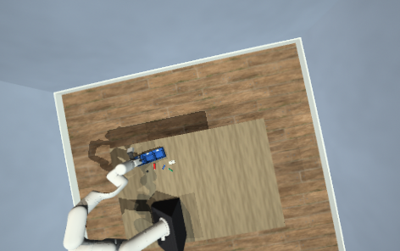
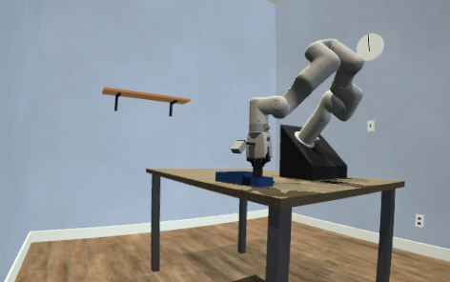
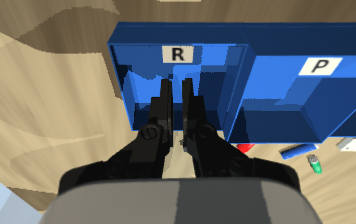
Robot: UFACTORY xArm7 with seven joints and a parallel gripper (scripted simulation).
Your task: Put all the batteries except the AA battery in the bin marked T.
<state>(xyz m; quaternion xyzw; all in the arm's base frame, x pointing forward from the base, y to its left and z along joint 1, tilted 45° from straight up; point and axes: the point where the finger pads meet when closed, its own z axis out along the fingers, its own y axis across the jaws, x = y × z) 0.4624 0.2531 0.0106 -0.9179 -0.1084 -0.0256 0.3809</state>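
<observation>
Wrist view showed the gripper nearly closed on nothing, its fingers dipped into the blue bin marked R, beside the bin marked P; both looked empty, and no T label was visible. Small items, including a red piece, a blue piece and a green piece, lay on the table beside the bins. Moving sideways from there could catch the wall and shove the bins.

I see blue walls, a plank floor, a wooden shelf at ten o'clock, a clock at two.
</observation>
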